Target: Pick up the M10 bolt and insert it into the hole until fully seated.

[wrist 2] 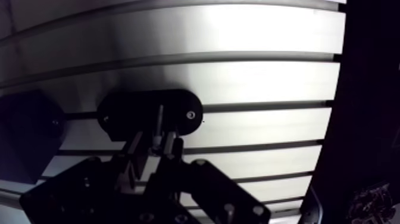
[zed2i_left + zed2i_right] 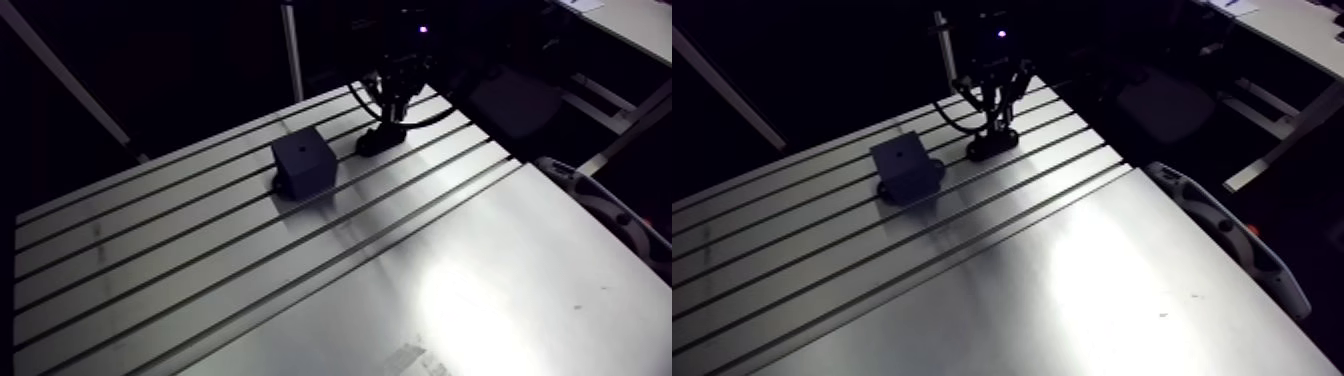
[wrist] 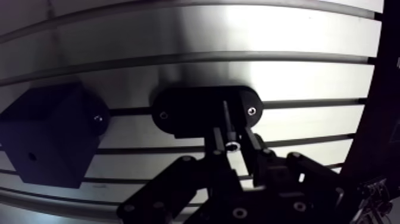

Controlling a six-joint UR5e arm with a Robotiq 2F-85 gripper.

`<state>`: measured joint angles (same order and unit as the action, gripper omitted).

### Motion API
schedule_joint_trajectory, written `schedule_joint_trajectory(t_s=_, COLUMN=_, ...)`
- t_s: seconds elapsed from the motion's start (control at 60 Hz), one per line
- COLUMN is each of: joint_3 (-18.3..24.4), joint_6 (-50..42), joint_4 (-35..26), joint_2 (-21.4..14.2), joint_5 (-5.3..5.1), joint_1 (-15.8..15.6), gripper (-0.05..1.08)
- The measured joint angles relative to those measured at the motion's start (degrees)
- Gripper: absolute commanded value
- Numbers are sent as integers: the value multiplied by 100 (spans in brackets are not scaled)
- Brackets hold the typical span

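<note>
Pincer [image 3: 231, 142] is down low over an oval black stand [image 3: 184, 113], with the bolt [image 3: 227, 122] rising straight into its mouth. Whether it has clamped the bolt or only straddles it cannot be told, since the dark parts merge at that spot.

The bolt stands upright in the stand, bright end up and lower end seated in the stand's middle. Likely reason: held upright, it offers its upper end to a straight descent from above. That would explain why the pincer comes down plumb rather than at an angle.

The stand is fixed to the table [image 3: 250, 36] by two screws [image 3: 252, 111], one at each end. It straddles a slot [image 3: 309, 103], so it is probably anchored there to keep it from shifting under a pull.

The block [image 2: 303, 163], dark and cube-like, sits just beside the stand in the arm view and apart from it. The hole [image 2: 301, 153] is in its top face and opens upward. That orientation suits the bolt as it is carried now: lift, a short sideways shift, then lower, with no turning of the wrist.

Stage, by judgement: the pick is not yet done, as the bolt is in its stand and the hole looks empty.

Risk: a grip off-centre on so slim a shank could tilt it and spoil the entry into the hole
</note>
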<state>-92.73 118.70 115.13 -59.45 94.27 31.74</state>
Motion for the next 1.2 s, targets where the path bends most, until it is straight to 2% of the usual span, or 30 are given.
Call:
schedule_joint_trajectory(t_s=0.317, joint_3=-12, joint_6=0, joint_4=-7, joint_2=-4, joint_5=-1, joint_1=0, gripper=75)
schedule_joint_trajectory(t_s=0.467, joint_3=-15, joint_6=0, joint_4=-4, joint_2=-8, joint_5=1, joint_1=0, gripper=86)
schedule_joint_trajectory(t_s=0.8, joint_3=39, joint_6=12, joint_4=-12, joint_2=-61, joint_5=-18, joint_1=-36, gripper=95)
schedule_joint_trajectory(t_s=1.2, joint_3=227, joint_6=-25, joint_4=-167, joint_2=-371, joint_5=-25, joint_1=-125, gripper=107)
